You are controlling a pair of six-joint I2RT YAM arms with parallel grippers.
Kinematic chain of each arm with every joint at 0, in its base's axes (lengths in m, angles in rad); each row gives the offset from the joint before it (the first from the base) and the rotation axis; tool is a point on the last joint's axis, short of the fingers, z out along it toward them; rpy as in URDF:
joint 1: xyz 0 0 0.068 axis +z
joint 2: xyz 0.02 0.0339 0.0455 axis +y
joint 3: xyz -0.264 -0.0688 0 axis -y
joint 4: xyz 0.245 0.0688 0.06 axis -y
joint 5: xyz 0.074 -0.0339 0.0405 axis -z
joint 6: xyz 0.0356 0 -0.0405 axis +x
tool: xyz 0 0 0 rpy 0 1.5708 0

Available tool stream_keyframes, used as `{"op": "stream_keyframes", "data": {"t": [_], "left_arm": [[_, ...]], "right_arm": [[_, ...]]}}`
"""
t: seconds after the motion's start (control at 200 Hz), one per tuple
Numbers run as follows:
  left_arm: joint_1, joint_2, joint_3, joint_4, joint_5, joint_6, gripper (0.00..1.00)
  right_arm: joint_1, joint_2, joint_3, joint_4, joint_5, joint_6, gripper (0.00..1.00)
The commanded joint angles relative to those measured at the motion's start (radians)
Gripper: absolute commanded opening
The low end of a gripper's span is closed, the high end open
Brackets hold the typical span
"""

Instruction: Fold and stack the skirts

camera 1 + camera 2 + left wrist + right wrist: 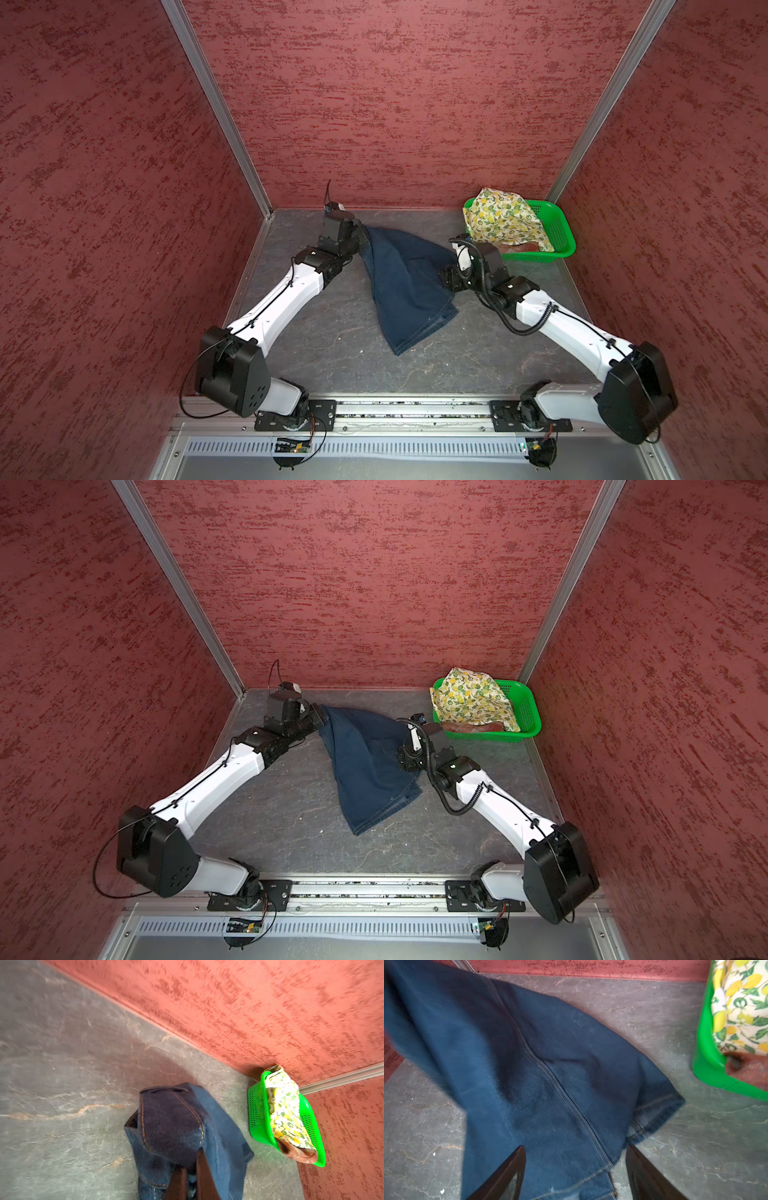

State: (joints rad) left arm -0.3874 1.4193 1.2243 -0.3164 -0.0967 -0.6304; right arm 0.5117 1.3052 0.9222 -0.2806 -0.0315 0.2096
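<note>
Gray tabletop [332, 332] open around denim skirt [407, 291]: left end effector [189, 1160] clenches its edge, right end effector [575, 1147] released

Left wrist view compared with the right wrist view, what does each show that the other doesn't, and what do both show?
Only left wrist: the left end effector shut on the dark navy denim skirt by its orange-stitched seams, and the full length of the green perforated plastic basket.
Only right wrist: the right end effector open, skirt cloth between its fingers.
Both: the skirt, the basket, the cream lemon-print skirt over a rust-red garment, the grey marbled tabletop, the red textured wall.
</note>
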Motion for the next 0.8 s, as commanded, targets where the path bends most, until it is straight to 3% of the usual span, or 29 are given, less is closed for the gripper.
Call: {"op": "stream_keyframes", "data": {"t": [0.0, 0.26, 0.301, 0.396, 0.436, 0.536, 0.796], "left_arm": [[-0.005, -0.028, 0.042, -0.076, -0.053, 0.078, 0.00], [0.076, -0.042, -0.039, -0.176, -0.066, 0.090, 0.00], [0.099, -0.041, -0.064, -0.201, -0.064, 0.085, 0.10], [0.153, -0.069, -0.137, -0.226, -0.055, 0.085, 0.64], [0.179, -0.083, -0.161, -0.242, -0.053, 0.087, 0.74], [0.246, -0.122, -0.217, -0.270, -0.024, 0.106, 0.79], [0.343, -0.153, -0.316, -0.289, 0.059, 0.120, 0.81]], "right_arm": [[0.008, -0.034, -0.023, 0.041, -0.026, 0.011, 0.77], [0.017, -0.024, -0.056, 0.050, -0.037, 0.020, 0.77], [0.022, -0.017, -0.055, 0.049, -0.039, 0.022, 0.77], [0.038, 0.005, -0.049, 0.049, -0.045, 0.039, 0.76], [0.050, 0.015, -0.047, 0.046, -0.045, 0.047, 0.76], [0.091, 0.046, -0.047, 0.043, -0.036, 0.074, 0.76], [0.282, 0.098, -0.076, 0.011, 0.020, 0.125, 0.74]]}}
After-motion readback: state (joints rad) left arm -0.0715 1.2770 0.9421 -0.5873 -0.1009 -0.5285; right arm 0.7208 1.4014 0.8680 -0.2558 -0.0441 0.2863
